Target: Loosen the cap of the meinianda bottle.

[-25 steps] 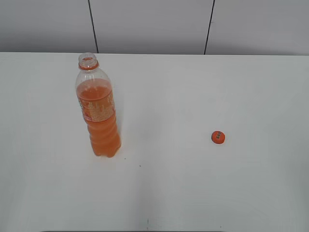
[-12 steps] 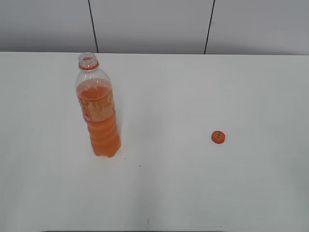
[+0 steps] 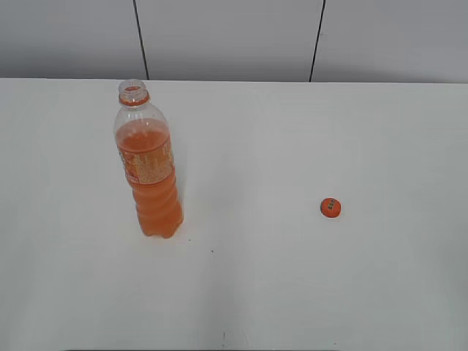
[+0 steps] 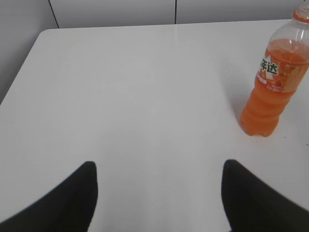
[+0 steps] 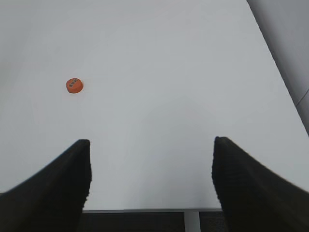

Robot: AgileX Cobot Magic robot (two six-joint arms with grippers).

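We see a white table (image 3: 292, 146) from a slanted front camera, with a grey panelled wall (image 3: 227, 36) behind it. On the left side stands the bottle (image 3: 148, 164), upright, clear plastic, partly filled with orange drink and wrapped in an orange-and-white label. Its mouth is open – only the orange ring sits at the neck. The cap (image 3: 330, 207), small, round and orange with a pale mark on top, lies flat on the table well to the right of the bottle and a little farther from the front edge. Nothing touches either one, and no arm appears in this front camera.

From the left wrist camera we see the left gripper (image 4: 159, 186) low in the frame, its two dark fingers (image 4: 72, 203) spread wide with bare tabletop between them. The bottle (image 4: 273, 82) stands ahead and off to its right, well apart from the fingers, near the picture's right edge.

From the right wrist camera we see the right gripper (image 5: 150, 181) the same way – dark fingers (image 5: 251, 188) spread wide, holding nothing, poised over the table's near edge. The cap (image 5: 74, 85) lies ahead and to its left, well clear of the fingers.
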